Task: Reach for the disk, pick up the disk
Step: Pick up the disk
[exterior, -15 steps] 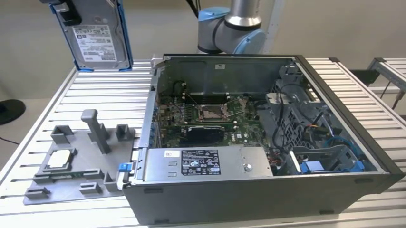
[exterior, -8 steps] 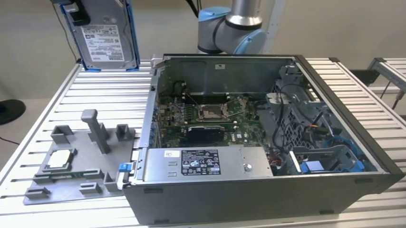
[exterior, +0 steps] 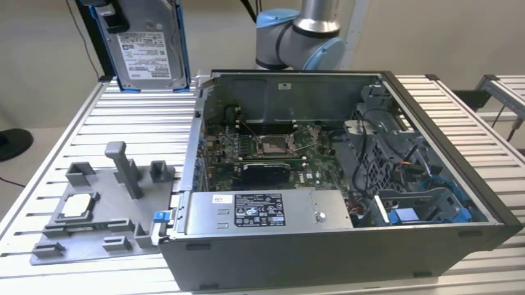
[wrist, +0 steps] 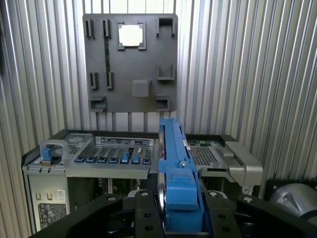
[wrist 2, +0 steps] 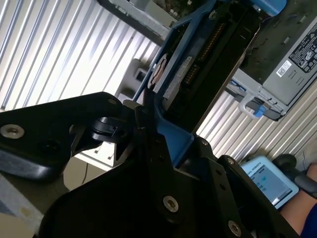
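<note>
The disk hangs upright in the air above the table's far corner, at the exterior view's left. Its silver face with the white label faces the camera, and the blue bracket runs down both sides. My gripper is shut on its upper part. In the first wrist view the disk is edge-on, its blue bracket clamped between the black fingers of the gripper. In the second wrist view the disk slants away from the black gripper body.
An open computer case lies on the slatted table, with a grey box bearing a sticker inside. A grey fixture plate with posts holds a small square chip. The arm's base stands behind the case. A tablet lies below.
</note>
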You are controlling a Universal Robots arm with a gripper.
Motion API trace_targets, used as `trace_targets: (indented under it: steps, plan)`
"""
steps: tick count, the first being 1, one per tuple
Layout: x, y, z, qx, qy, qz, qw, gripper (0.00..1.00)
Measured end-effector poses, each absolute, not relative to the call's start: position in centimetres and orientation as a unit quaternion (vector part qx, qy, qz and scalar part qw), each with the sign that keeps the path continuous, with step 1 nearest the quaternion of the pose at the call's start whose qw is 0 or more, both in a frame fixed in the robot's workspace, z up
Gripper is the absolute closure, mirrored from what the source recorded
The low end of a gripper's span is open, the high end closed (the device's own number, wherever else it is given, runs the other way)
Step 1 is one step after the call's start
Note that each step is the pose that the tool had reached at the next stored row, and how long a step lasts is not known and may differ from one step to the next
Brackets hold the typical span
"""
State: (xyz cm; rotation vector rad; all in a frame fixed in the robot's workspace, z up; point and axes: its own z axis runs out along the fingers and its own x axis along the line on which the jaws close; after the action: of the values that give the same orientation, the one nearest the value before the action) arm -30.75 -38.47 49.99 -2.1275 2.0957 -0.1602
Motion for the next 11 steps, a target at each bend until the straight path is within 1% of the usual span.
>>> trace_targets:
  steps: [11]
  plan:
    - [-28.6,-38.5,50.0,-0.709,0.699,-0.053,0.075,1.0]
